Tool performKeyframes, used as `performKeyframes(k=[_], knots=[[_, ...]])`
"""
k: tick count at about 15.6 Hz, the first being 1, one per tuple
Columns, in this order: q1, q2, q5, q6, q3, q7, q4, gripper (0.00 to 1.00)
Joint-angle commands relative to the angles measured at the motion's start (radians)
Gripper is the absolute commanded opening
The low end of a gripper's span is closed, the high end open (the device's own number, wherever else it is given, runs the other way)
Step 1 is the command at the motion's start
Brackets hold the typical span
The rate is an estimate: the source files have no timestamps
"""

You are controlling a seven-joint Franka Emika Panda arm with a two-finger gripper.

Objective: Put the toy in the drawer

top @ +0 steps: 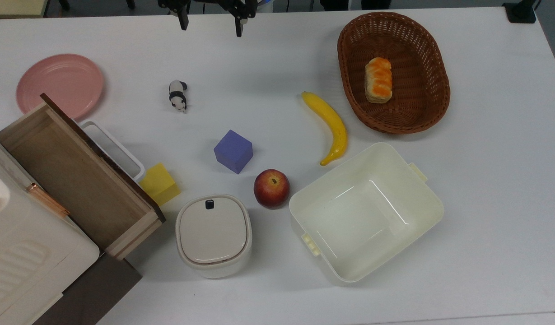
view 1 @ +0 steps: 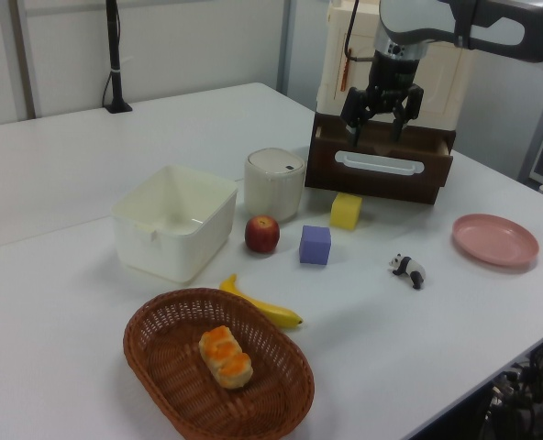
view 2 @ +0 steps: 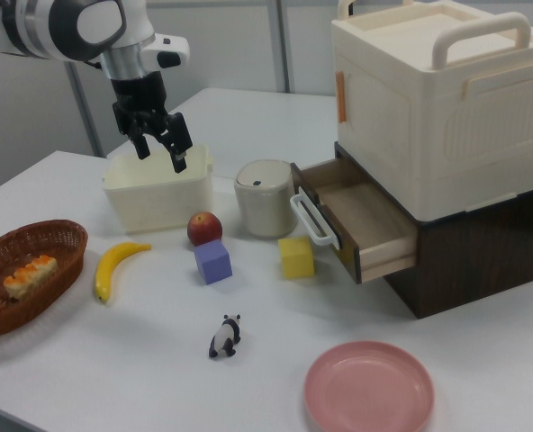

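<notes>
Plainly, the toy (top: 178, 95) is a black-and-white panda.

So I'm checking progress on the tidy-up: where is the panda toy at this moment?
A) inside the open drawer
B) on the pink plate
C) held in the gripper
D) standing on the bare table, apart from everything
D: the panda toy stands alone on the white table, while the open gripper hangs well above it and the drawer holds nothing.
</notes>
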Motion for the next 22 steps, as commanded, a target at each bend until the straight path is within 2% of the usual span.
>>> performKeyframes(k=[1, 5, 8, 14, 18, 22], knots=[[0.005, -0.008, 0.022, -0.003, -0.008, 0.005, -0.003, 1.00], [0.005, -0.010, 0.022, -0.003, -0.008, 0.000, -0.003, 1.00], [0.004, -0.010, 0.022, 0.000, -0.011, -0.078, -0.001, 1.00], [0.007, -0.007, 0.037, 0.005, -0.013, -0.018, -0.001, 1.00], [0.007, -0.007, 0.036, 0.010, -0.013, -0.031, -0.006, 1.00], [0.008, -0.019, -0.007, 0.010, -0.020, -0.113, -0.062, 1.00]])
